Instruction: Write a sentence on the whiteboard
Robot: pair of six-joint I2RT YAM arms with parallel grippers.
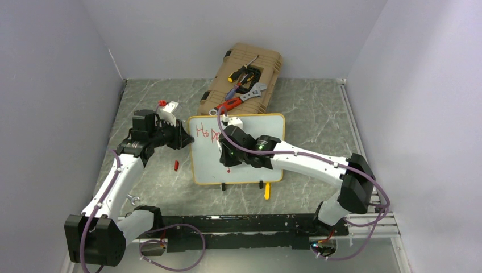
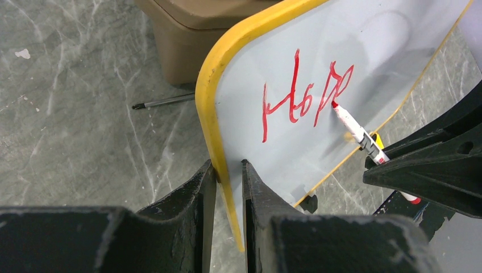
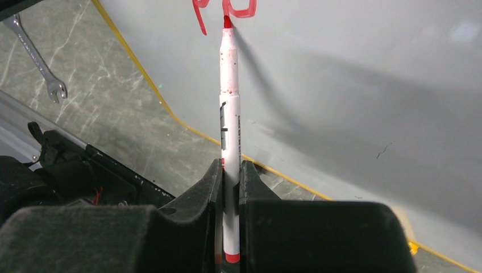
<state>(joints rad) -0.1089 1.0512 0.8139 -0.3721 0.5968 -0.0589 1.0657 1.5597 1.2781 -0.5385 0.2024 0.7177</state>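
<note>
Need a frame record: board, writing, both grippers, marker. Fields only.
whiteboard: standing, tan tool case behind it
writing: red, roughly "Hop", sentence unfinished
left gripper: clamped on the whiteboard's yellow side edge
right gripper: shut on red marker
marker tip: touching the board at the last letter

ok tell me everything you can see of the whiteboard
The whiteboard is a small white rectangle with rounded corners, a thin yellow frame and small black feet on its near edge. It seems to stand tilted on the grey table, in front of the tan tool case. The left gripper pinches its left edge between its fingers. Red letters reading "Hop" sit top left, where the red marker in the right gripper touches the surface.
</note>
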